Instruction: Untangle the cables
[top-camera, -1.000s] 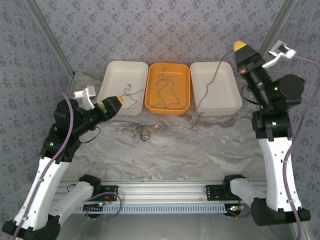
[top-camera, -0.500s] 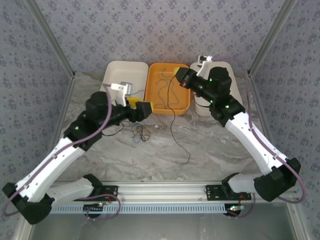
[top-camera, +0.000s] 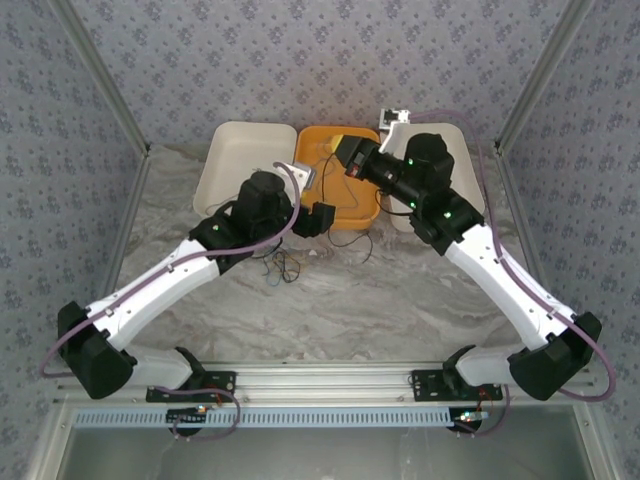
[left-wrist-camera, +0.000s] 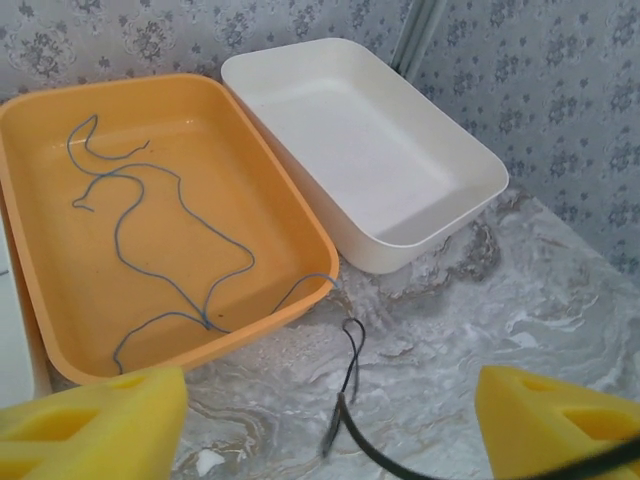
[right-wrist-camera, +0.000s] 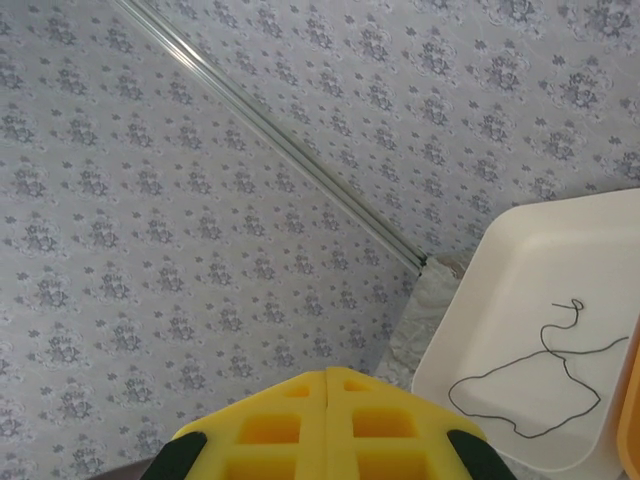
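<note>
My right gripper (top-camera: 347, 155) hovers over the orange tray (top-camera: 366, 211), its yellow fingers pressed shut (right-wrist-camera: 328, 375). A dark cable (top-camera: 364, 244) trails from under it, over the tray's front rim and onto the table. My left gripper (top-camera: 325, 217) is well above the table in front of that tray and open (left-wrist-camera: 330, 430), pads wide apart. The dark cable's looped end (left-wrist-camera: 351, 338) lies on the marble just ahead of it. A blue-green cable (left-wrist-camera: 130, 230) lies in the orange tray (left-wrist-camera: 300, 215). A small tangle of cables (top-camera: 282, 265) sits on the table under the left arm.
A white tray (top-camera: 228, 160) stands left of the orange one and holds a dark grey cable (right-wrist-camera: 540, 400). Another white tray (left-wrist-camera: 400, 150) stands to the right, partly under the right arm (top-camera: 470, 165). Patterned walls close in the back and sides.
The right arm has come down from high on the right to over the orange tray, dragging the dark cable along. The left arm has swung right, from the left tray to the orange tray's front.
</note>
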